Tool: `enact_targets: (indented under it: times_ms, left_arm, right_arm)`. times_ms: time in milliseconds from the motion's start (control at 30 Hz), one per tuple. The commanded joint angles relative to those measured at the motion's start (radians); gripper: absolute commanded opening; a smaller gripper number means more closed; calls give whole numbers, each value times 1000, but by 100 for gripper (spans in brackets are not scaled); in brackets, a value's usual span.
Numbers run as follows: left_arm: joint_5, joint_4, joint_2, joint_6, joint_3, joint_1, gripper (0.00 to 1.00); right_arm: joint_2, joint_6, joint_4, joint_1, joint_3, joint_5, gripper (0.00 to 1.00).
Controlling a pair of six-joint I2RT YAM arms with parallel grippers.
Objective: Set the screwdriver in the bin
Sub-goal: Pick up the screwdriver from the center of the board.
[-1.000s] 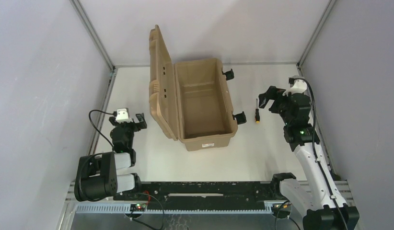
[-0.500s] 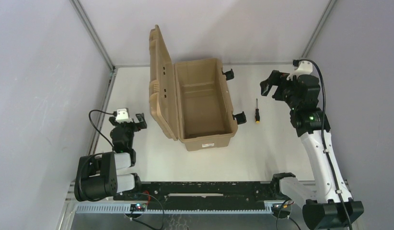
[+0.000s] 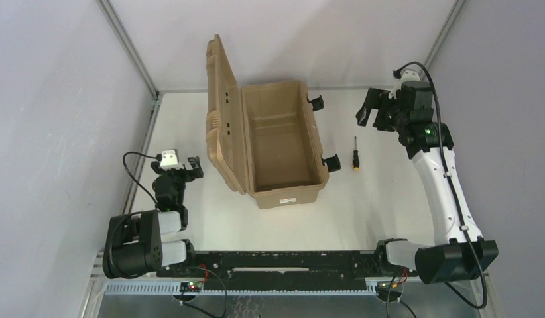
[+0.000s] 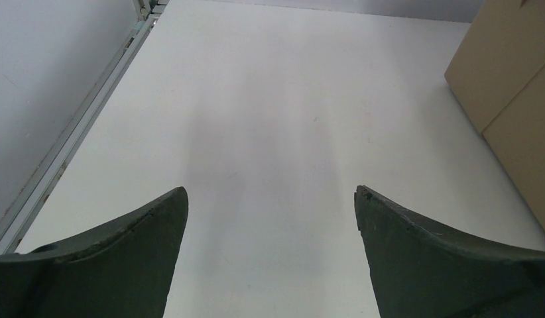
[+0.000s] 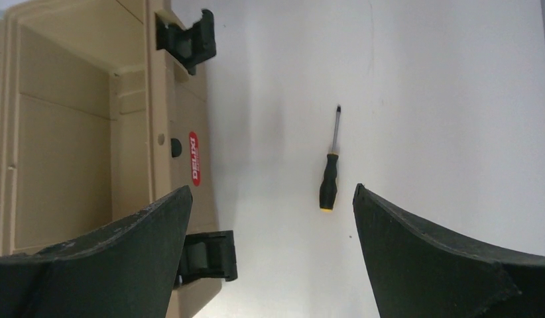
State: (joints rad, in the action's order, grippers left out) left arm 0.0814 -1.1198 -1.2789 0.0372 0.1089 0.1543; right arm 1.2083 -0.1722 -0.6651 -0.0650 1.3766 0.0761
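The screwdriver [image 3: 355,158], black-handled with a yellow butt and thin shaft, lies flat on the white table right of the bin [image 3: 286,195]. The bin is a tan case whose lid [image 3: 220,112] stands up on its left side. My right gripper [image 3: 369,114] hangs open above the table, beyond and slightly right of the screwdriver. In the right wrist view the screwdriver [image 5: 329,180] lies just ahead of the open right gripper [image 5: 272,188], near its right finger, with the bin [image 5: 138,152] on the left. My left gripper [image 3: 193,167] rests open left of the bin, holding nothing [image 4: 270,189].
Two black latches [image 3: 315,102] [image 3: 331,162] stick out of the bin's right side toward the screwdriver. A metal rail [image 3: 142,142] borders the table on the left. Grey walls close in on three sides. The bin's tan side [image 4: 515,79] shows right of the left gripper.
The right arm has straightened, carrying its open gripper from beside the screwdriver toward the back of the table. The screwdriver, the bin and the left arm have not moved.
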Motion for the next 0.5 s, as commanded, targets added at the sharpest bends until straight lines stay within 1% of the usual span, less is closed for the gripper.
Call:
enact_targets:
  times_ms: [0,200,467]
  left_arm:
    - [-5,-33,17,1,38,-6,100]
    - [-5,-34,16,1,40,-7,100]
    - [-5,-33,17,1,40,-6,100]
  right_arm:
    - [60,20,-94,5,73,-25,99]
    - [154,25,-146,6,112,-29,99]
    - [264,29,-177,0,112,-46,98]
